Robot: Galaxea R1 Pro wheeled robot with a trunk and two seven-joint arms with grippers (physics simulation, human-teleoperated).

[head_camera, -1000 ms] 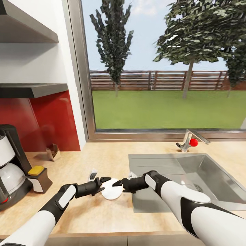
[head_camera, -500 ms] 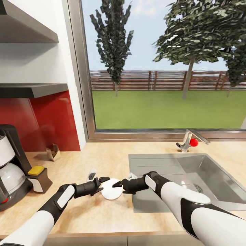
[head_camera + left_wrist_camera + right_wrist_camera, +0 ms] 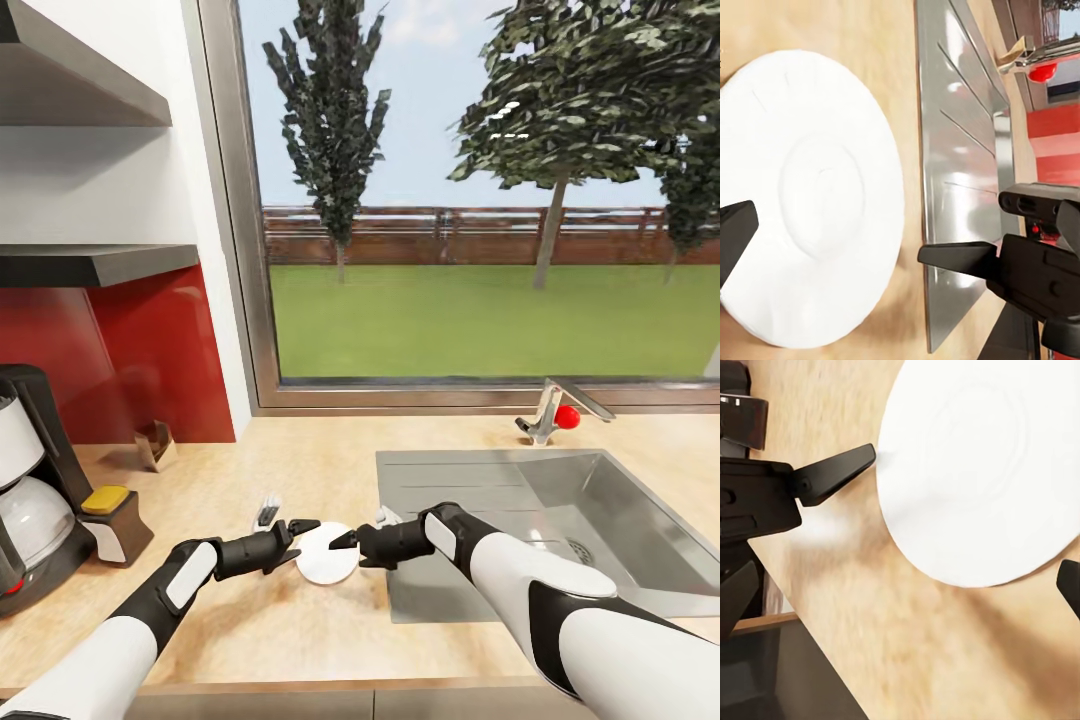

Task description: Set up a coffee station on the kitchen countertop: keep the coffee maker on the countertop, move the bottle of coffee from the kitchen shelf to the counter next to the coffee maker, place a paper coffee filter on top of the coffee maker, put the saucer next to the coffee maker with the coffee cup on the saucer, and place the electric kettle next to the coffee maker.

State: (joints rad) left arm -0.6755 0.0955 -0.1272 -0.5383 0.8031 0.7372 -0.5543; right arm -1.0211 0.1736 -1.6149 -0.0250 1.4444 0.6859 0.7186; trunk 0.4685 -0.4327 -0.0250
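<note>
A white saucer (image 3: 325,553) lies flat on the wooden countertop (image 3: 300,630), just left of the sink. My left gripper (image 3: 303,544) is open at the saucer's left edge, and my right gripper (image 3: 342,552) is open at its right edge, so the two face each other across it. In the left wrist view the saucer (image 3: 810,195) spreads wide, with the right gripper's black fingertip (image 3: 960,259) beyond its rim. In the right wrist view the saucer (image 3: 982,465) lies opposite the left gripper's fingertip (image 3: 836,472). The coffee maker (image 3: 30,490) stands at the far left.
A steel sink (image 3: 560,520) with a faucet (image 3: 548,410) and a red knob (image 3: 568,417) lies to the right. A small box with a yellow top (image 3: 108,520) sits beside the coffee maker. Grey shelves (image 3: 90,262) hang above it. A window is behind the counter.
Almost nothing: both grippers stay open on either side of the saucer, and the left one has drifted very slightly.
</note>
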